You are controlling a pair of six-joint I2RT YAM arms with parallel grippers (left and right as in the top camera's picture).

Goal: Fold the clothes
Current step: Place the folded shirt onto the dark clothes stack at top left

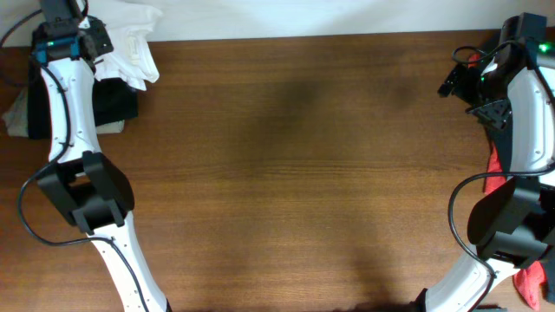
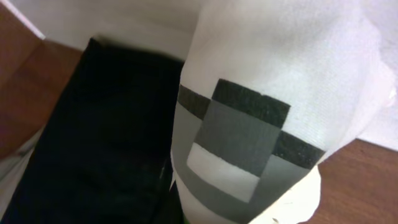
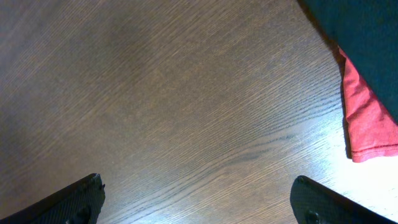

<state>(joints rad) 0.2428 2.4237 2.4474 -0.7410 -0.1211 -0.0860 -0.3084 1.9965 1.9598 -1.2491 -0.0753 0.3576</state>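
Garment: the wrinkled white thin-cloth garment [image 1: 134,48] is bunched at the far left corner of the brown wooden worktop [image 1: 295,173], partly over the far edge. I can't see how far it goes past the top of the overhead view.

Left gripper: my left gripper [image 1: 102,45] is at that same corner, closed on the white thin-cloth garment. The cloth fills the left wrist view and hides the fingers, so I can't see the pinch itself.

Print: a grey-and-black block print [image 2: 239,143] shows on the white cloth close to the wrist camera. Its lower edge is cut off.

Black cloth: a flat black cloth [image 1: 117,102] lies just near of the white one, partly under my left arm.

Grey cloth: a pale grey cloth [image 1: 16,117] peeks out at the left edge, mostly hidden.

Right gripper: my right gripper [image 3: 199,208] is spread wide and empty over bare wood at the far right. Only its fingertips show.

Red cloth: a red cloth [image 3: 364,118] lies at the right edge, partly under a dark cloth [image 3: 360,31]. Both are cut off by the frame.
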